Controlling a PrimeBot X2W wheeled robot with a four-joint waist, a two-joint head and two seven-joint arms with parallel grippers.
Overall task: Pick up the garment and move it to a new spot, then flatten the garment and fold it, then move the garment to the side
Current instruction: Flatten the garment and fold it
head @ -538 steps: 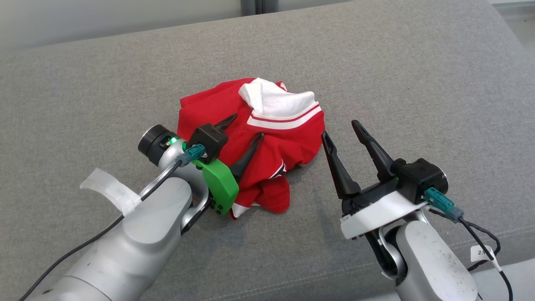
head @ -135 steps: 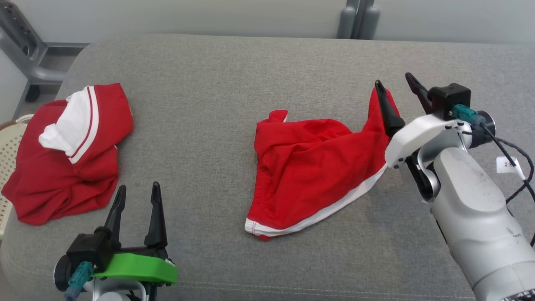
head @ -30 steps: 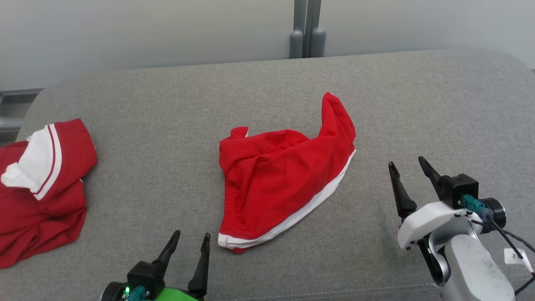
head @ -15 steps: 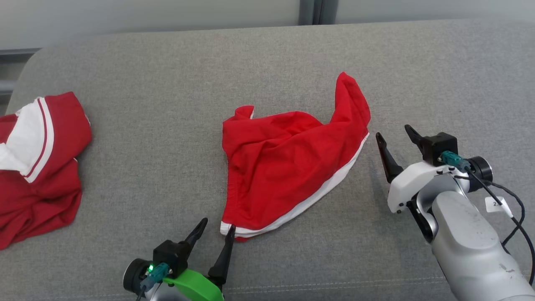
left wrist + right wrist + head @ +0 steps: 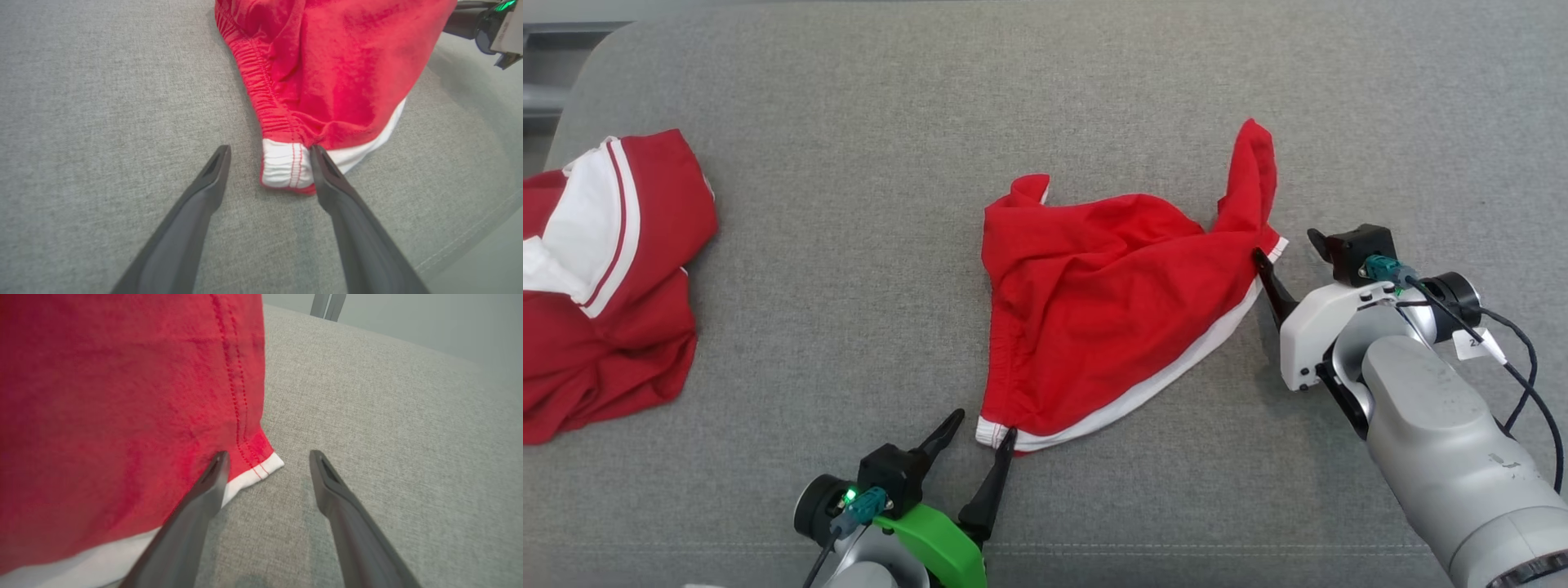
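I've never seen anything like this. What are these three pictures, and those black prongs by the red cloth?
It's a two-armed robot. The wide picture is from its head camera, looking down on a grey fabric cushion. The other two are from wrist cameras, looking along each arm's black fingers. A red garment with white trim lies in the middle; a second red and white garment lies to the robot's left. The left gripper and right gripper stand open, each at a corner of the middle garment. Nothing is held.
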